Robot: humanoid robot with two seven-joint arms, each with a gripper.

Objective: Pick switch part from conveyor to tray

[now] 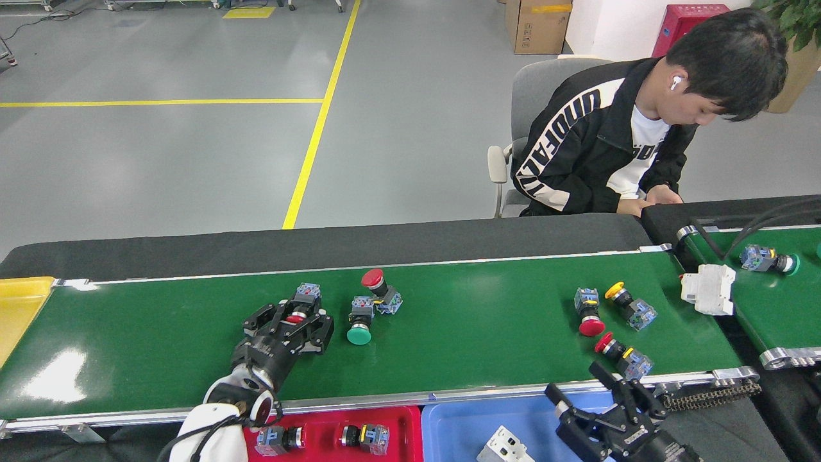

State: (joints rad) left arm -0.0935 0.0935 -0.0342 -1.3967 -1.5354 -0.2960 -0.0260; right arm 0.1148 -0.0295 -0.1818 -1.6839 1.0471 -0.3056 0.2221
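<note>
On the green conveyor [160, 340], my left gripper [296, 314] is shut around a switch part [306, 292] with a red button and a grey-blue body. More switch parts lie on the belt: a green-button one [358, 321], a red-button one [380, 289], and three near the right end [609, 321]. At the near right my right gripper [587, 391] stands open and empty over the blue tray [449, 423], where a white breaker [507, 446] lies. The red tray [397, 423] holds two switch parts [365, 436].
A person sits behind the belt at the far right. Another white breaker [709, 289] rests where the shorter green belt [782, 308] with black cables meets the conveyor. That belt carries another switch part [766, 260]. A yellow tray [19, 308] sits at the left end.
</note>
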